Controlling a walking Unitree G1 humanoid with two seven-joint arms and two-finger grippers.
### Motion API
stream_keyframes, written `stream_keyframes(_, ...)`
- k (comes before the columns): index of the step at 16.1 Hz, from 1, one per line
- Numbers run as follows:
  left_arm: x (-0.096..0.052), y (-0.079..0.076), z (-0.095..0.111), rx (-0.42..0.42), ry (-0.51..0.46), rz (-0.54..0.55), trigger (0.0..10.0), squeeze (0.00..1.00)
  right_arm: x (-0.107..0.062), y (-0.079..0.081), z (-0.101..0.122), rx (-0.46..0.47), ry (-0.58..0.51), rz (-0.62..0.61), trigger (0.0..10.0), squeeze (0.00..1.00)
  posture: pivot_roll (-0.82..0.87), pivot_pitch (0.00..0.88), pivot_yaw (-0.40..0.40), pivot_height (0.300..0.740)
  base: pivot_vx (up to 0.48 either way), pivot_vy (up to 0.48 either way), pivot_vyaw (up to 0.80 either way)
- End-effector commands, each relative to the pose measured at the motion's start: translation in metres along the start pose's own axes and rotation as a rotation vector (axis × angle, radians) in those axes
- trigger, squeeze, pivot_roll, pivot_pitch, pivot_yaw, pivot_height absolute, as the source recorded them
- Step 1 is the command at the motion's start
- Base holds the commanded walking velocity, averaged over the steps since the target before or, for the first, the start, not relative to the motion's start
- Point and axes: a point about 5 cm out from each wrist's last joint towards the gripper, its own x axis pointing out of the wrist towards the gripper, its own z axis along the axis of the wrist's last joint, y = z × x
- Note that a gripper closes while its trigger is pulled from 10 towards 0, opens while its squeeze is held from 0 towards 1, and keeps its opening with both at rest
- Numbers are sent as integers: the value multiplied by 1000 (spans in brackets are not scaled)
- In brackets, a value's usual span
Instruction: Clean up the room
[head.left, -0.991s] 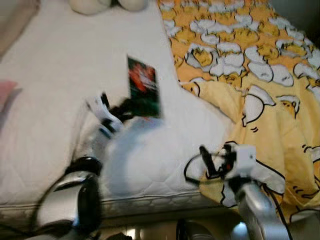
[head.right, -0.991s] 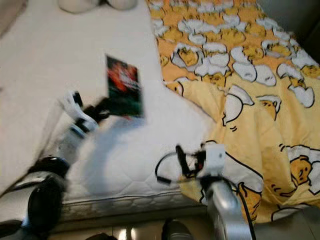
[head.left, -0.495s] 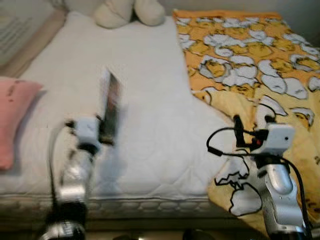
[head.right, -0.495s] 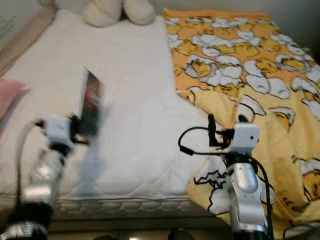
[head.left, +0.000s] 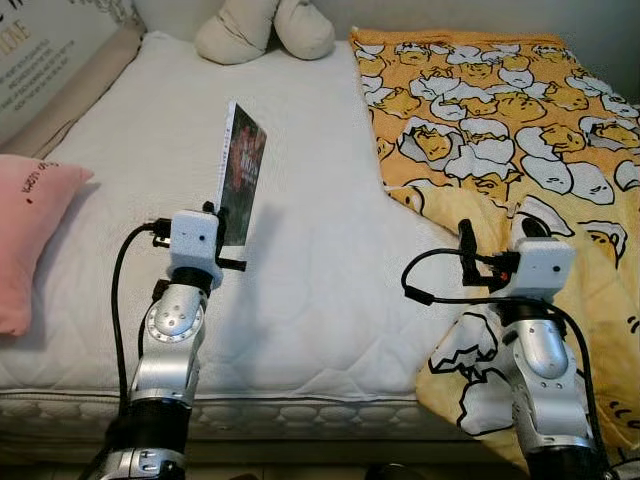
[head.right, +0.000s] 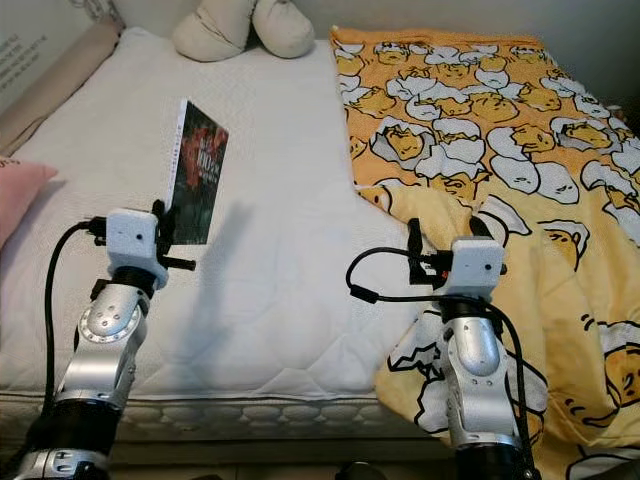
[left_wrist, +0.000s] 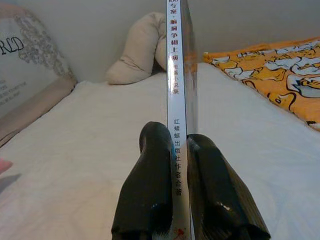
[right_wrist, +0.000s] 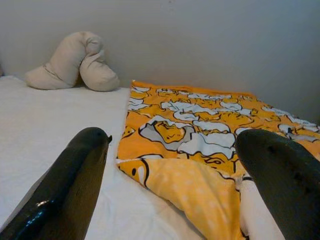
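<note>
Between the two black fingers (left_wrist: 150, 185) of the left hand (left_wrist: 181, 150), clamped on its lower edge, a thin book (head.left: 240, 173) stands upright above the white mattress (head.left: 320, 260). Beyond it lie a beige plush pillow (head.left: 265, 28) and, to one side, a pink cushion (head.left: 30, 235). Right hand (right_wrist: 175, 175) hangs wide, empty, over the yellow blanket (head.left: 500, 110). Keeping the grip firm and the book vertical should stop it slipping while it is carried off the bed.

White quilted bed (head.left: 320, 250); orange-yellow blanket (head.left: 500, 110) patterned with white-and-yellow cartoon eggs; pink pillow (head.left: 30, 230); beige cushion (head.left: 265, 30); book (head.left: 240, 172) with a dark cover marked red and green, spine white with dark lettering.
</note>
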Motion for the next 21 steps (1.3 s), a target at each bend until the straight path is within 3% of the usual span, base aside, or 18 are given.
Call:
stream_keyframes(1, 8, -6, 11, 5, -29, -4, 10000, 0, 4, 4, 1, 28, -10, 2, 10000, 0, -44, 0, 16, 740, 0, 461, 563)
stream_keyframes(3, 10, -12, 9, -2, 13, -7, 10000, 0, 8, 14, -2, 35, 6, 52, 10000, 0, -49, 0, 12, 740, 0, 463, 563)
stream_keyframes(6, 11, -14, 2, -9, 48, -4, 10000, 0, 8, 17, -5, 45, 20, 73, 10000, 0, -64, 0, 3, 740, 0, 475, 375)
stream_keyframes(7, 14, -20, 1, -37, 60, -23, 10000, 0, 7, 17, -6, 49, 28, 76, 10000, 0, -71, 0, 5, 740, 0, 480, 0)
stream_keyframes(13, 29, -35, 5, -18, 72, -197, 10000, 0, -6, 14, -14, 42, 50, 52, 10000, 0, -114, 0, 49, 740, 0, 480, 0)
stream_keyframes(19, 32, -46, 0, -46, 102, -287, 10000, 0, -18, 13, -19, 32, 81, 37, 10000, 0, -148, 0, 65, 740, 0, 480, 0)
stream_keyframes(21, 34, -47, 0, -17, 103, -282, 10000, 0, -18, 11, -18, 28, 82, 32, 10000, 0, -150, 0, 63, 740, 0, 480, -400)
